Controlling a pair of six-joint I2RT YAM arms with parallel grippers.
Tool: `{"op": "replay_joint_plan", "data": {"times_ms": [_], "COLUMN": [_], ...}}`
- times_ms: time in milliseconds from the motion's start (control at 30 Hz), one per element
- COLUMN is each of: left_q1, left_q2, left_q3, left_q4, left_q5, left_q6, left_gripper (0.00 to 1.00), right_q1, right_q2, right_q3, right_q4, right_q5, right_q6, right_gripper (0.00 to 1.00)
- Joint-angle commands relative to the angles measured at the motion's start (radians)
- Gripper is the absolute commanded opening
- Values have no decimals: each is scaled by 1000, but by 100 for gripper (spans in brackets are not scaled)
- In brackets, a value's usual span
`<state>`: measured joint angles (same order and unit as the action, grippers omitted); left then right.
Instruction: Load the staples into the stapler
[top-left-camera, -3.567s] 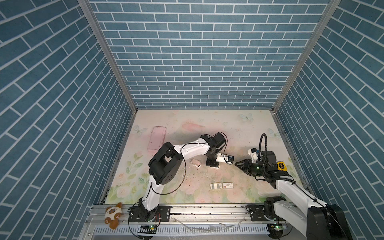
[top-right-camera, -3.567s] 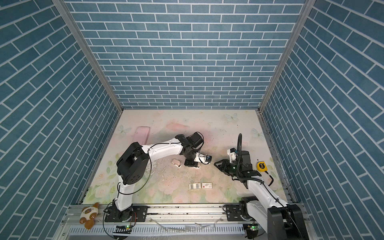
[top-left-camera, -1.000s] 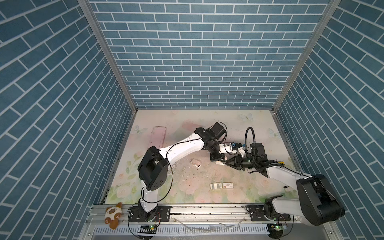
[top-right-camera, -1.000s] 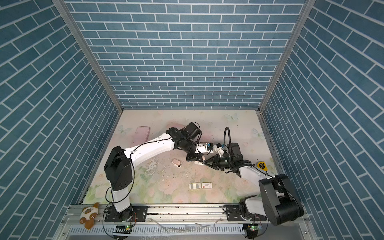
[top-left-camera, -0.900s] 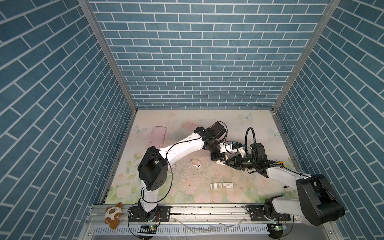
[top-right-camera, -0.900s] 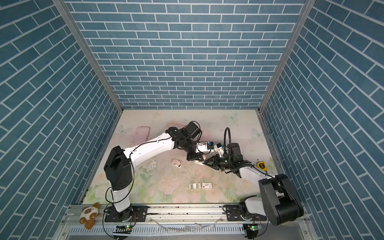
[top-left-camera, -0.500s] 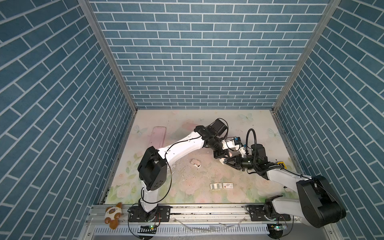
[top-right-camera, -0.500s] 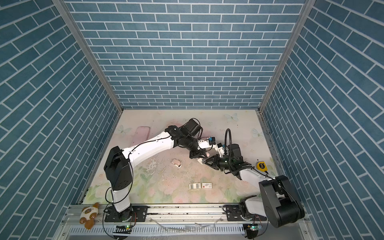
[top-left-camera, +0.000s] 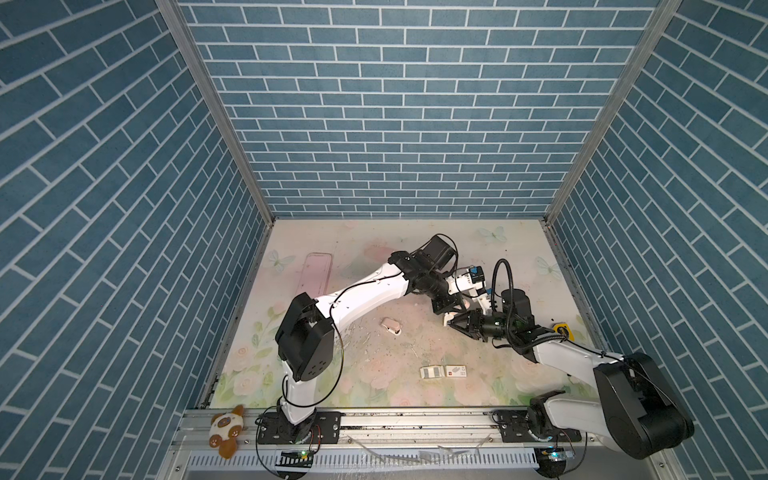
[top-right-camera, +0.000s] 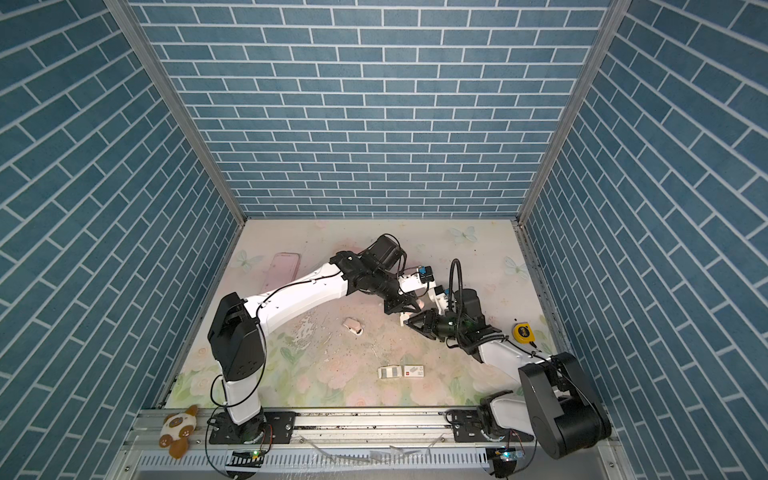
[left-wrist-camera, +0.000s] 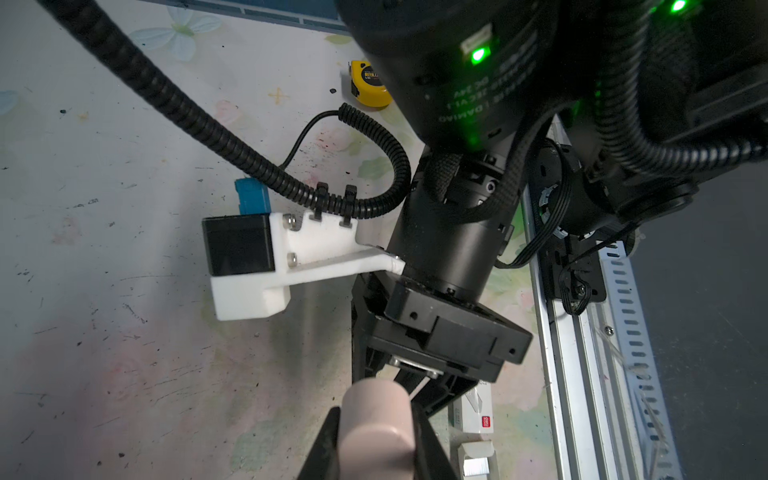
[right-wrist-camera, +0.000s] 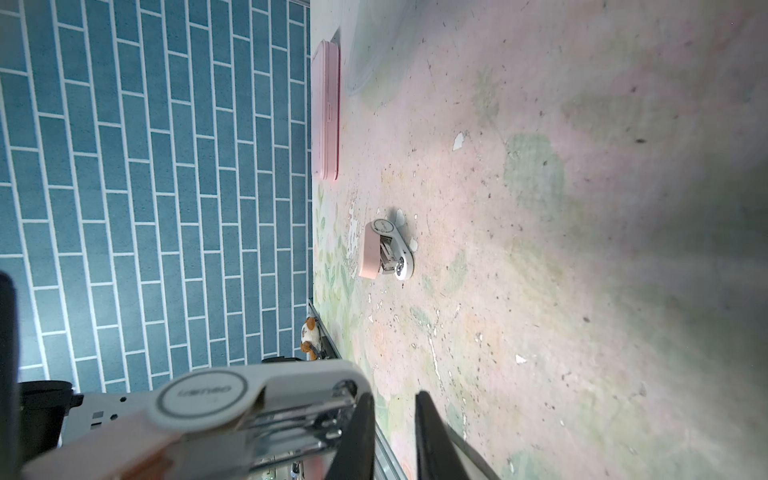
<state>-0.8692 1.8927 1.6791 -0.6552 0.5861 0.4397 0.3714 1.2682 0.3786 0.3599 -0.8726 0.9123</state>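
A small stapler (left-wrist-camera: 376, 415) with a pale pink body and a white hinged end (right-wrist-camera: 199, 399) hangs above the table, with my left gripper (left-wrist-camera: 376, 432) shut on its pink body. In both top views it sits right of the middle (top-left-camera: 466, 305) (top-right-camera: 420, 305). My right gripper (right-wrist-camera: 395, 399) (top-left-camera: 453, 325) is at the stapler's white end. Its fingers stand slightly apart with only table showing between them, and the stapler's metal part lies against the outside of one finger. The staples (top-left-camera: 431, 372) (left-wrist-camera: 476, 463) lie in a white tray near the front, next to the red-marked sleeve (top-left-camera: 456, 371) (left-wrist-camera: 473, 409).
A second small pink-and-white stapler (top-left-camera: 390, 325) (right-wrist-camera: 386, 253) lies on the floral table. A pink flat case (top-left-camera: 314, 274) is at the back left. A yellow tape measure (top-left-camera: 561, 330) sits by the right wall. A plush toy (top-left-camera: 226, 428) rests on the front rail.
My left gripper has carried the stapler a little to the right, closer to the right gripper. The right gripper's fingers have moved closer together.
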Motion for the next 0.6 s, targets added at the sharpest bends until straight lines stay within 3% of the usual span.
{"op": "replay_joint_plan", "data": {"times_ms": [0, 200, 367, 467, 567], "left_q1": [2, 42, 124, 171, 204], "left_q2": [18, -12, -27, -27, -20], "left_q3": [13, -9, -35, -37, -27], "left_q4": [4, -33, -83, -123, -172], "left_q5": [-5, 13, 137, 234, 327], "left_q6": [-7, 40, 60, 75, 102], "left_gripper": [0, 0, 0, 0, 0], "right_q1": [7, 3, -15, -23, -22], "right_q2": [-30, -80, -135, -174, -214], "right_q3": [-10, 0, -1, -14, -30], "right_q4": [21, -118, -198, -172, -30], "right_q5": [11, 108, 153, 129, 17], "right_q6": [-1, -66, -125, -141, -106], "right_gripper": [22, 33, 39, 41, 44]}}
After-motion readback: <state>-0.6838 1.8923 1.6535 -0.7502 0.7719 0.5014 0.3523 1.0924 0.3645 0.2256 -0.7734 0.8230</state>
